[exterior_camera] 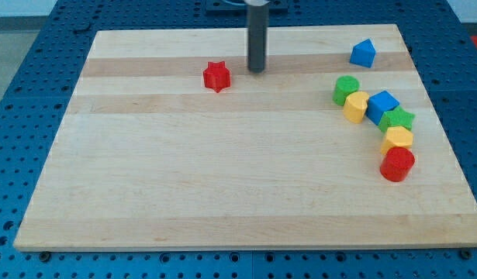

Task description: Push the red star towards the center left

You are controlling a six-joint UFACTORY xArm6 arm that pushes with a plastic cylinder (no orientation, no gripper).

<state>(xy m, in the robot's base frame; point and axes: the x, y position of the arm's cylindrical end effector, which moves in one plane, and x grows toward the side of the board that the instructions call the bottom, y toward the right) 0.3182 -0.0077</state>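
The red star (216, 77) lies on the wooden board (222, 170) in the upper middle, a little left of centre. My tip (257, 71) is down on the board just to the star's right, a short gap apart from it. The rod rises straight up out of the view's top.
A blue triangular block (363, 53) sits at the upper right. A curved row runs down the right side: green round block (346, 89), yellow block (357, 106), blue cube (382, 105), green star (397, 119), yellow block (397, 139), red round block (397, 163).
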